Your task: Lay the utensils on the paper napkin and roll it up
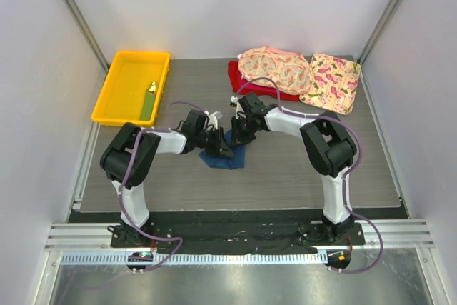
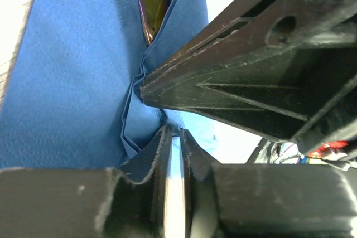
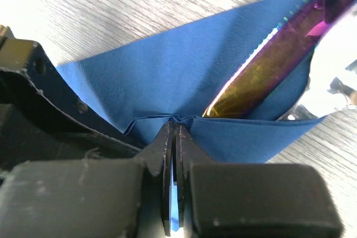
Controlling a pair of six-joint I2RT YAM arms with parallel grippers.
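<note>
Lying mid-frame on the worktop (image 1: 300, 169), the paper napkin (image 1: 220, 158) was pinched at a fold by the clenched right tool (image 3: 174, 129); the left tool (image 2: 173, 133) was nearly closed. An iridescent utensil (image 3: 268, 65) was nestled inside the napkin, upper right.

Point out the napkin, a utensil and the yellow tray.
napkin (image 3: 162, 76): right wrist view, flat upper sheet.
utensil (image 3: 268, 68): right wrist view, iridescent shaft.
tray (image 1: 128, 83): top view, bare floor.

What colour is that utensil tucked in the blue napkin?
The utensil is iridescent, purple shading to gold; the right wrist view shows it best.
</note>
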